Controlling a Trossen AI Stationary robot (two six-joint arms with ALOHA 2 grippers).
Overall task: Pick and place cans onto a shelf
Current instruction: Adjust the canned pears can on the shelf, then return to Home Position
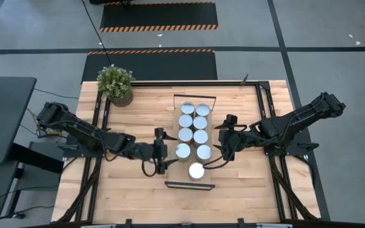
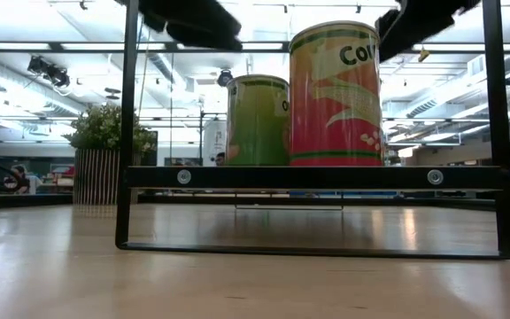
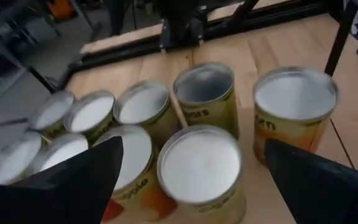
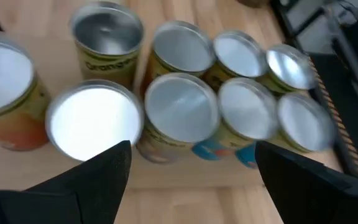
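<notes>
Nine cans with silver-white tops stand on the light-wood shelf (image 1: pixel 180 176) in two rows, with one can (image 1: pixel 196 170) alone at the near end. My left gripper (image 1: pixel 168 152) is open at the shelf's left side, beside a can (image 3: pixel 201 165) that shows between its fingers. I see no touch. My right gripper (image 1: pixel 220 142) is open at the shelf's right side, facing two cans (image 4: pixel 95 121) (image 4: pixel 179 112). The low view shows a green can (image 2: pixel 257 120) and a red-orange can (image 2: pixel 335 93) behind the black rail (image 2: pixel 312 177).
A potted green plant (image 1: pixel 115 84) stands at the table's far left corner. Black wire rails close the shelf's far end (image 1: pixel 195 96) and near end (image 1: pixel 190 185). Bare tabletop lies near the front edge (image 1: pixel 138 199).
</notes>
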